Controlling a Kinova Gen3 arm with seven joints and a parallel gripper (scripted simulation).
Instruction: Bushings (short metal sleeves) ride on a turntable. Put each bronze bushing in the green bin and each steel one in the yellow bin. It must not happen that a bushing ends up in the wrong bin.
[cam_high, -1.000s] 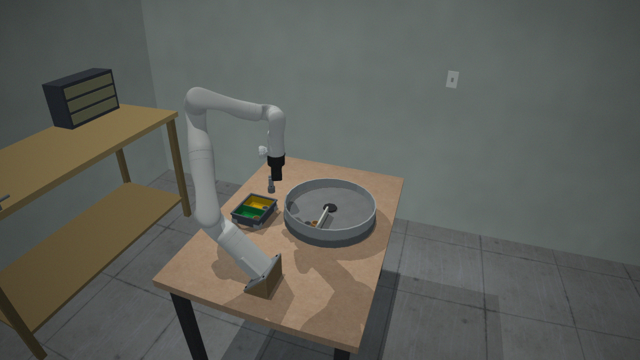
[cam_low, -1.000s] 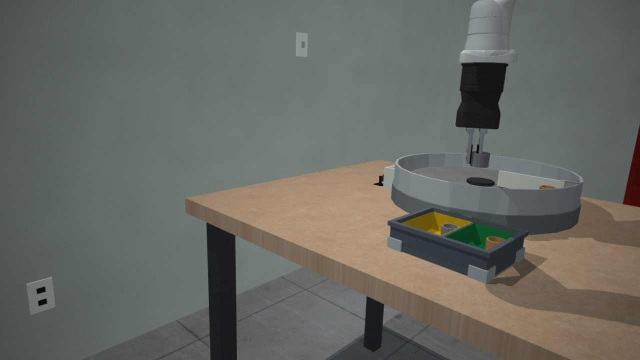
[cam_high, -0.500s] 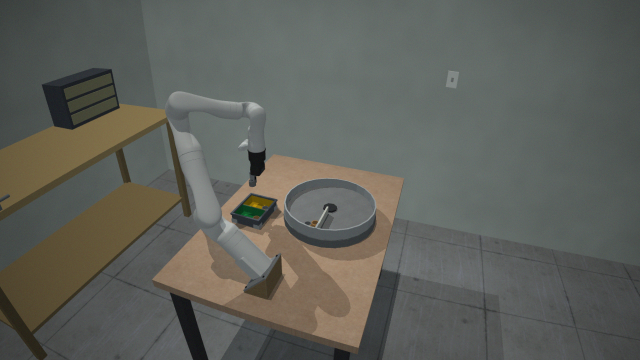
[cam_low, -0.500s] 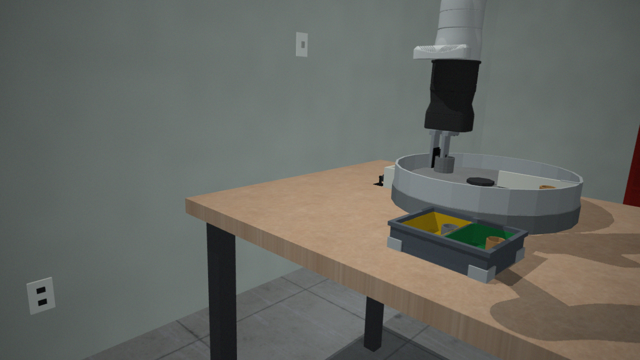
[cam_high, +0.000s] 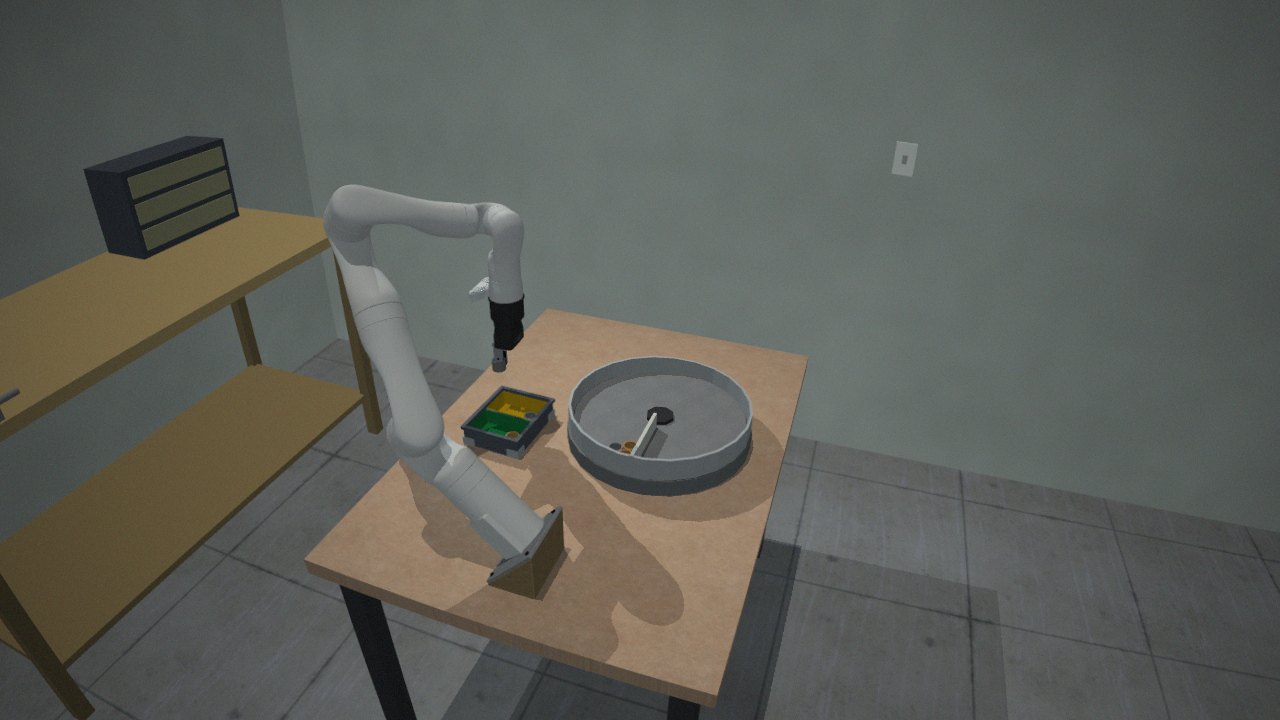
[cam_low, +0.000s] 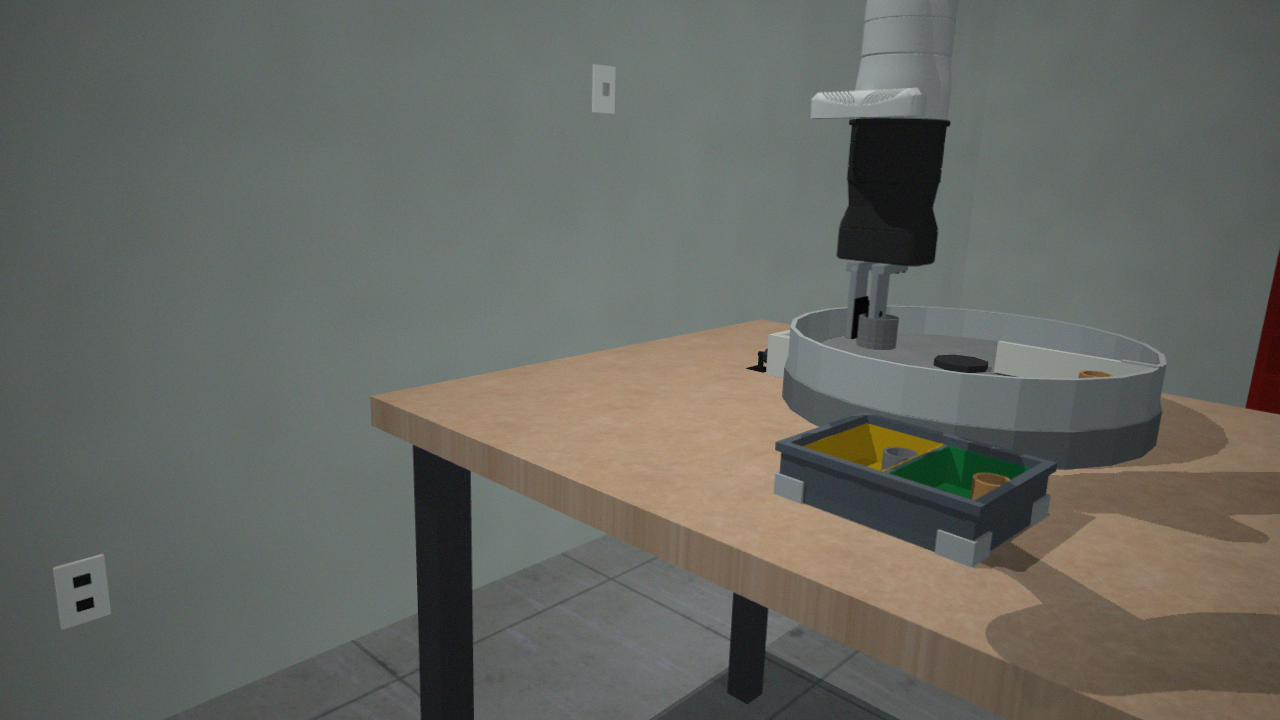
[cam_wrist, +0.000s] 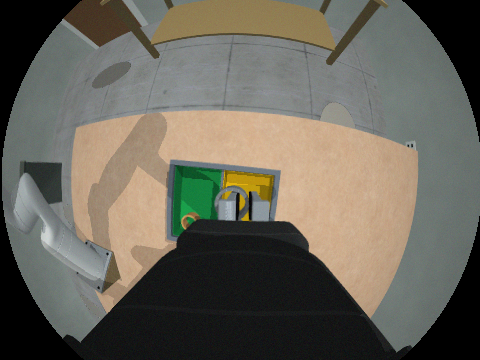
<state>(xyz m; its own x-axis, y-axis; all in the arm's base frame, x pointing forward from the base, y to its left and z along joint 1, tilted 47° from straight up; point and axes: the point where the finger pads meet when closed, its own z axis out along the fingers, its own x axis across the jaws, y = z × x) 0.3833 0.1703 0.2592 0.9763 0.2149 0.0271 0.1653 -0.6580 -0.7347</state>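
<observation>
My gripper (cam_high: 499, 354) (cam_low: 866, 320) (cam_wrist: 244, 201) is shut on the wall of a steel bushing (cam_high: 499, 366) (cam_low: 878, 334) (cam_wrist: 217, 201), held upright high above the yellow bin (cam_high: 512, 400) (cam_low: 856, 440) (cam_wrist: 247, 178). Another steel bushing (cam_high: 530, 415) (cam_low: 897, 458) stands in that bin; the wrist view hides it. A bronze bushing (cam_high: 512, 435) (cam_low: 990, 486) (cam_wrist: 183, 220) is in the green bin (cam_high: 487, 419) (cam_low: 944, 474) (cam_wrist: 195, 187). On the turntable (cam_high: 660, 472) (cam_low: 966, 402), at least one bronze bushing (cam_high: 629, 445) (cam_low: 1093, 375) and a steel one (cam_high: 614, 445) sit near the bar.
A pale bar (cam_high: 644, 433) (cam_low: 1042, 360) runs from the dark hub (cam_high: 660, 415) (cam_low: 960, 362) to the turntable's raised wall. Both bins share one dark-rimmed tray beside the turntable. A shelf unit (cam_high: 179, 385) stands past the table's edge.
</observation>
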